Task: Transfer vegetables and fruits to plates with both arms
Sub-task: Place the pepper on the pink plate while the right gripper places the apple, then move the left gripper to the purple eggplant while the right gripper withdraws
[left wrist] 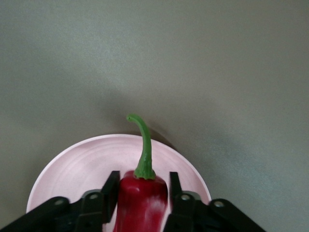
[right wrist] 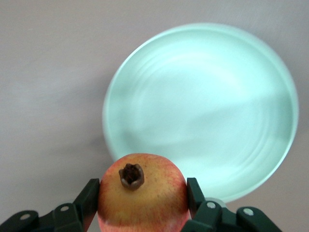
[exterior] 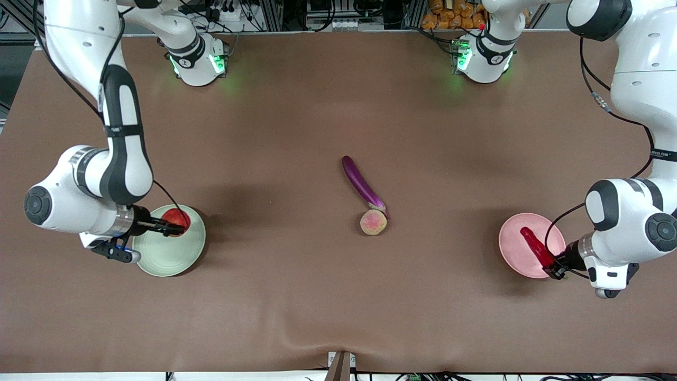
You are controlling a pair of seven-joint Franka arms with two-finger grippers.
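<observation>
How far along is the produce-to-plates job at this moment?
Nothing is released on a plate yet. In hand: the right gripper holds the round red fruit over the green plate, and the left gripper holds the red chili pepper over the pink plate. Left: the purple eggplant and the peach lie mid-table, touching or nearly so.

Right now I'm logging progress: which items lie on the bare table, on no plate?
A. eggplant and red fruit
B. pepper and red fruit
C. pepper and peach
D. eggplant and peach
D: the eggplant and peach lie mid-table, away from both plates.
</observation>
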